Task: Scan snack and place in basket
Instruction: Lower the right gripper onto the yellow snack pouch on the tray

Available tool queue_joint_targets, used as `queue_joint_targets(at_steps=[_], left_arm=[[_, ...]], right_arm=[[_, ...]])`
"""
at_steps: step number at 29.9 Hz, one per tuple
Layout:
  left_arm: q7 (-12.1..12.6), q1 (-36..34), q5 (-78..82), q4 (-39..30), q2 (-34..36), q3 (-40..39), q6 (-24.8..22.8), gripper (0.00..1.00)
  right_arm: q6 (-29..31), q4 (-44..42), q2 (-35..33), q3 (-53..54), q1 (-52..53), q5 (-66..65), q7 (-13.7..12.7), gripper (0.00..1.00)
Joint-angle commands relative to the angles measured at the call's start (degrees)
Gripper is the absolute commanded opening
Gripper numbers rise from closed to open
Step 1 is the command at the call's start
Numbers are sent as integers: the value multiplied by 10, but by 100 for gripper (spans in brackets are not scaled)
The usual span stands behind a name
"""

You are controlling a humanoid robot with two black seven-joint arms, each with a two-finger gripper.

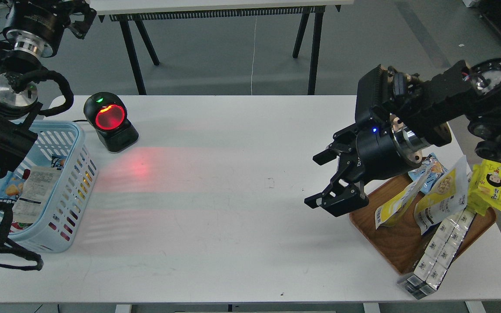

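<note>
The snack [444, 196], a yellow and white-grey pouch with a picture of beige balls, leans upright on the brown wooden tray [389, 237] at the table's right. My right gripper [313, 181] is open and empty, hovering just left of the tray, a short way from the snack. The light blue basket [74, 174] stands at the table's left edge with several packets inside. My left gripper [76, 15] is high at the top left, behind the basket; its fingers cannot be told apart.
A black barcode scanner [109, 122] glows red at the back left, beside the basket. The tray also holds a second yellow-white pouch [396, 203], a small blue packet [424, 168], a yellow cartoon-face packet [492, 184] and a pack of white boxes [444, 248].
</note>
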Motion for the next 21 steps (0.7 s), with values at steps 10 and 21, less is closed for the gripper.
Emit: queue_joint_targets(at_steps=[10, 21], left_arm=[[2, 4, 2, 0, 1, 2, 0, 100], [2, 8, 2, 0, 2, 2, 0, 100]], right_arm=[[0, 11, -50, -83, -2, -234, 0, 90], [0, 8, -94, -128, -9, -250, 0, 90]])
